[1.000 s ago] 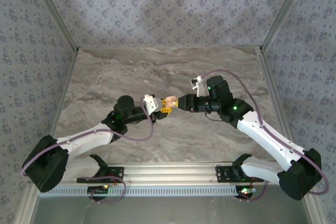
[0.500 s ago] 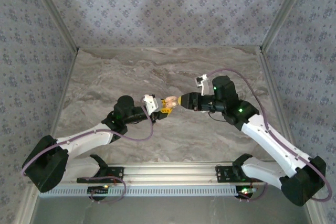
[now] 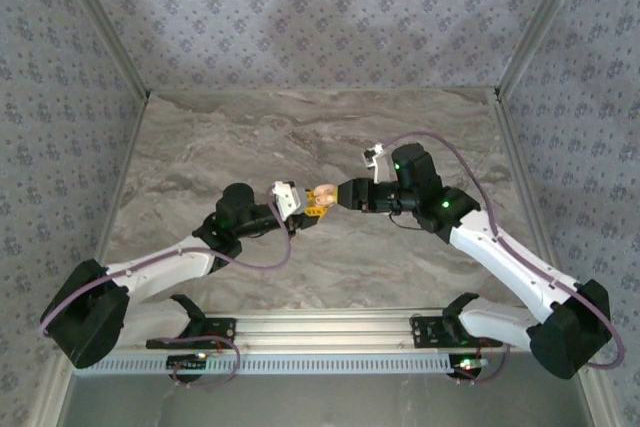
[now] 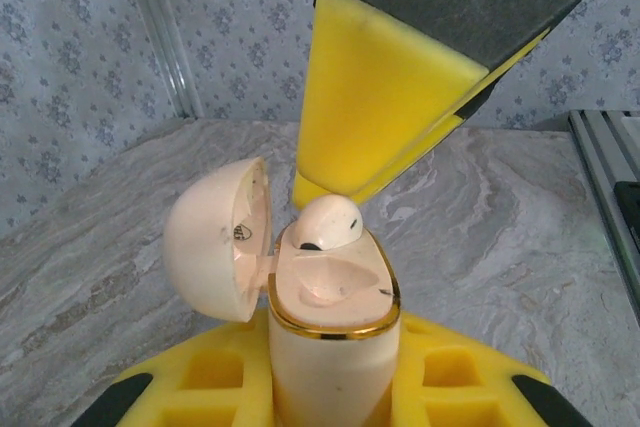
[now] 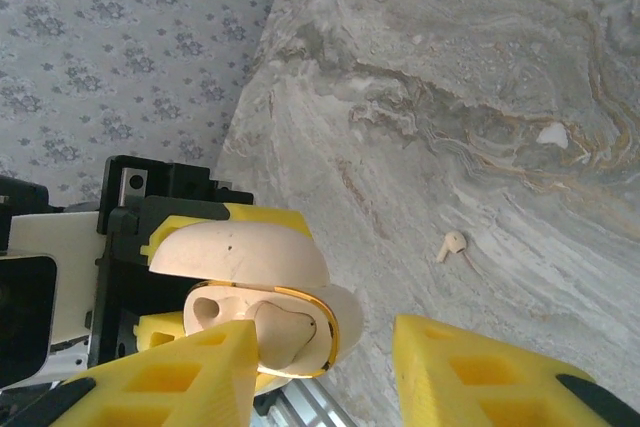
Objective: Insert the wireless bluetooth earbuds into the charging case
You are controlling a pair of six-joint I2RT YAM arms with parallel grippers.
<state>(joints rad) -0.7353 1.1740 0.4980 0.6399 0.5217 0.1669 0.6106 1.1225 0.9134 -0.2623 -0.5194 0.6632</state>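
The charging case (image 4: 330, 367) is held upright between the yellow fingers of the left gripper (image 4: 330, 402), which is clamped on its lower body. Its lid (image 4: 210, 237) is swung open, to the left in the left wrist view. Inside the gold-rimmed opening, one earbud (image 4: 325, 222) is seated at the far pocket, with its rounded head standing above the rim rather than sunk flush. The near pocket (image 4: 330, 282) is seen bare. A second earbud (image 5: 450, 244) is found lying on the marbled table (image 5: 480, 97), well apart from the case.

Compared with half a second ago, the right gripper (image 3: 343, 194) has been brought back leftward, close to the case and about where it was a second ago. The left arm and the case are found unmoved.

The right gripper's jaws are seen apart in the right wrist view, with nothing gripped between them. One finger (image 4: 380, 97) is hung just above and behind the seated earbud; whether it touches cannot be told. Both arms are reached forward and inward from their bases, so that the grippers are met nose to nose over the middle of the table
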